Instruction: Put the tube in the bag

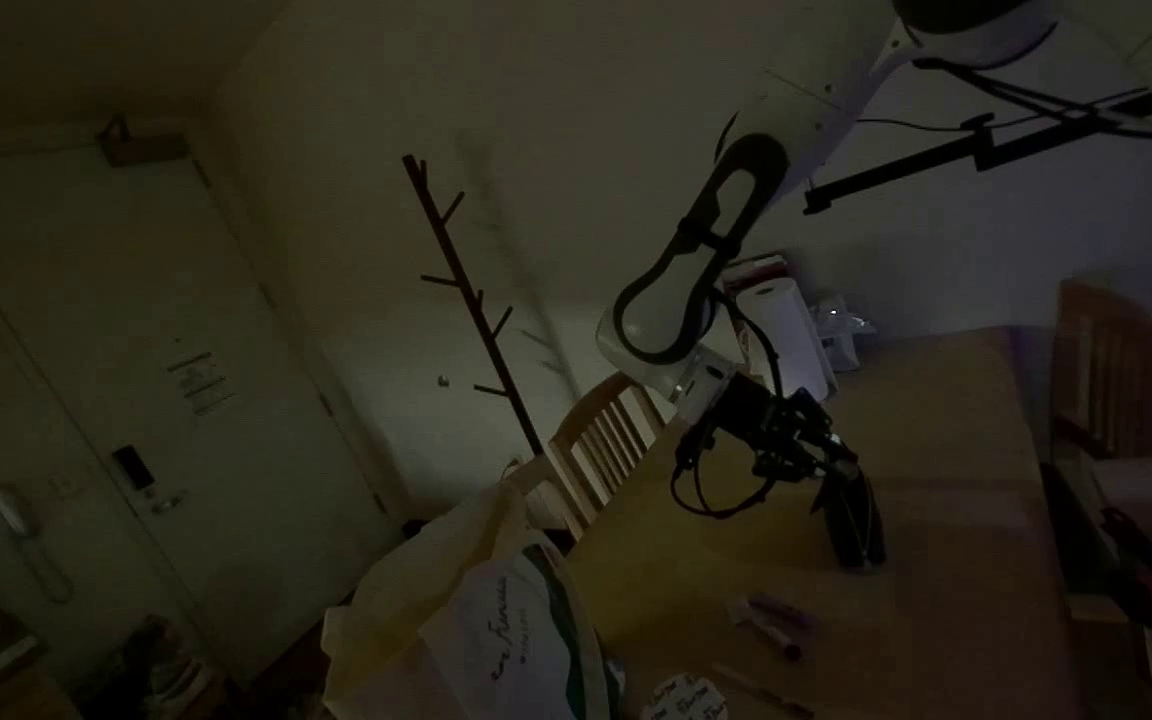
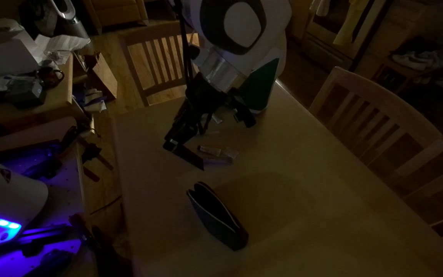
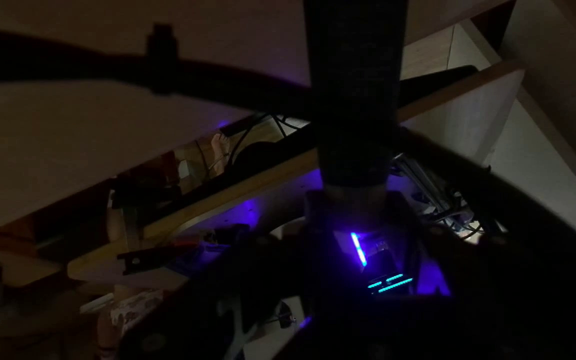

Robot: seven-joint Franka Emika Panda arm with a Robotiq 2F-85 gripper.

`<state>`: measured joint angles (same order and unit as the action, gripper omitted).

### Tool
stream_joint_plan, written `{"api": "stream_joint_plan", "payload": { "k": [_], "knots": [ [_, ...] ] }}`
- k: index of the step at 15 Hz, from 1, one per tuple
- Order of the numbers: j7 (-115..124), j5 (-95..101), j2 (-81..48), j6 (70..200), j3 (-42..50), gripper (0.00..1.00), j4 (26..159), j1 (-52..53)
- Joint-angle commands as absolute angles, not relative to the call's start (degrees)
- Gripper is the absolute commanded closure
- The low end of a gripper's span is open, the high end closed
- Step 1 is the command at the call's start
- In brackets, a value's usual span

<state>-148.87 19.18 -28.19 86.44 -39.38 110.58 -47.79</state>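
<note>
Pouch (image 2: pixel 213 225) nearest the lens, mouth parted; tube (image 2: pixel 186 157) held outside it

Black pouch sits on the desk (image 2: pixel 321 215), zip undone, mouth upward, closer to the edge by the blue-lit robot base (image 2: pixel 12 188) than to the edge lined with chairs (image 2: pixel 394 107). In an exterior view it is the nearest thing on the desk.

The gripper (image 1: pixel 839 462) is over the desk, fingers closed around the dark tube at its narrow end, where the wrist view gives a pale band. Tube slants downward, broad flat end lowest, somewhere between the base-side edge and the chair-lined one. A gap shows between tube and pouch in an exterior view; how high the tube hangs I can't make out. Any lettering too dim to read.

Two slim sticks (image 2: pixel 210 151), one with a dark cap, lie close together between the pouch and the desk edge at the shopping bag's end; exact kind uncertain. That shopping bag (image 1: pixel 516 640), pale with a green patch, stands near the corner where that edge meets the chair-lined one. Near its foot, a white printed disc (image 1: pixel 684 698), partly cut off, and beside that a thin rod (image 1: pixel 761 690).

By the other corner along the chair-lined edge: a paper towel roll (image 1: pixel 781 320), standing, with a clear plastic bag (image 1: pixel 841 335) just beside it.
</note>
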Motion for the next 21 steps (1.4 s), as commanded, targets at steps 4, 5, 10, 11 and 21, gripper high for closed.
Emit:
{"api": "stream_joint_plan", "payload": {
  "k": [4,5,10,11,21],
  "knots": [
    [-148.87,18.8,-24.71,80.94,-41.56,0.92,110.71,-49.2],
    [-148.87,19.04,-24.5,80.22,-42.96,0.92,110.77,-50.18],
    [-148.87,17.73,-24.48,77.3,-43.35,0.92,110.68,-52.36],
    [-148.75,17.07,-24.27,76.61,-41.86,0.92,110.67,-51.85],
    [-148.95,18.24,-27.01,75.49,-38.48,0.92,109.88,-51.51]
  ]
}}
